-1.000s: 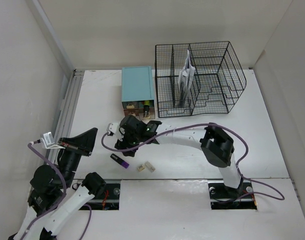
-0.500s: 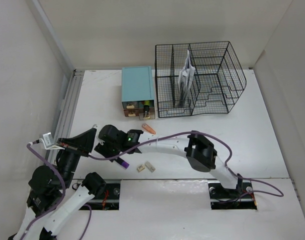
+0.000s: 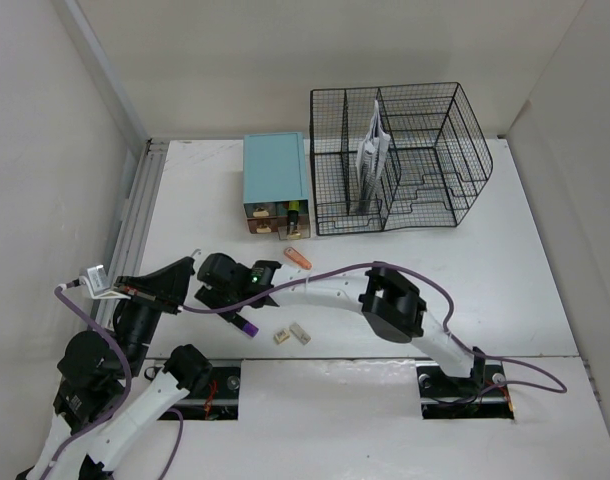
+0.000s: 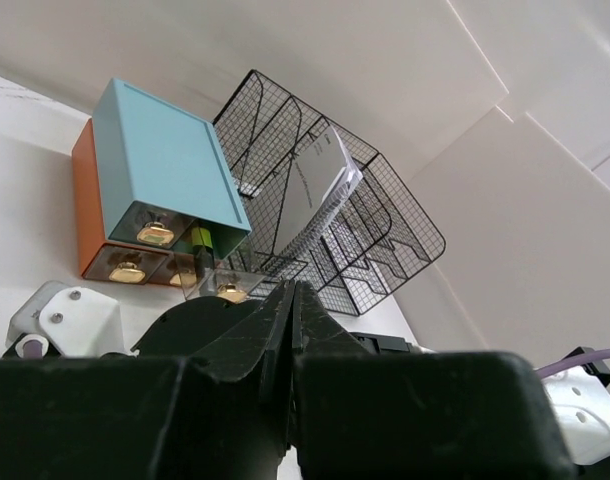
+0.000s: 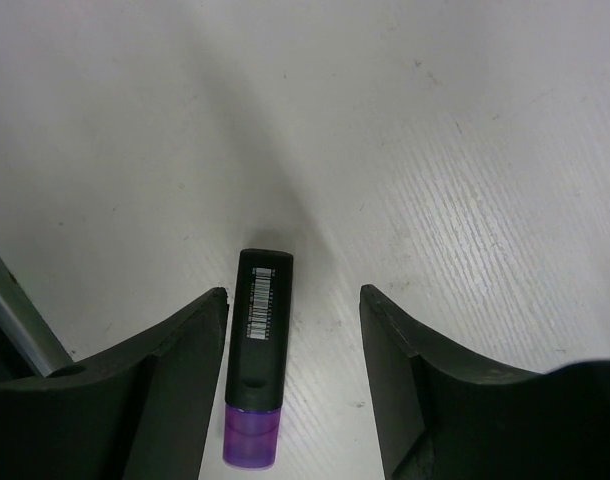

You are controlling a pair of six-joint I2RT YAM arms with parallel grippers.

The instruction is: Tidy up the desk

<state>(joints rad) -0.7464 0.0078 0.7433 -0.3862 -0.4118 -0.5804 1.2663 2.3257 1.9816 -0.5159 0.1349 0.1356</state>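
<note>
My right gripper (image 5: 293, 298) hangs low over the white desk (image 5: 435, 150), jaws spread either side of a black-and-purple marker (image 5: 257, 350) lying flat there. My left gripper (image 4: 290, 300) sits raised, jaws pressed together.

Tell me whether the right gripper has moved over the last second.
Yes. The right gripper has shifted left in the top view, away from the teal drawer box.

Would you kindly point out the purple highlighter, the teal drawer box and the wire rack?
purple highlighter (image 5: 258, 350): right wrist view, on its black barrel.
teal drawer box (image 3: 276, 168): top external view, on its lid.
wire rack (image 3: 435, 190): top external view, on its stepped mesh.
</note>
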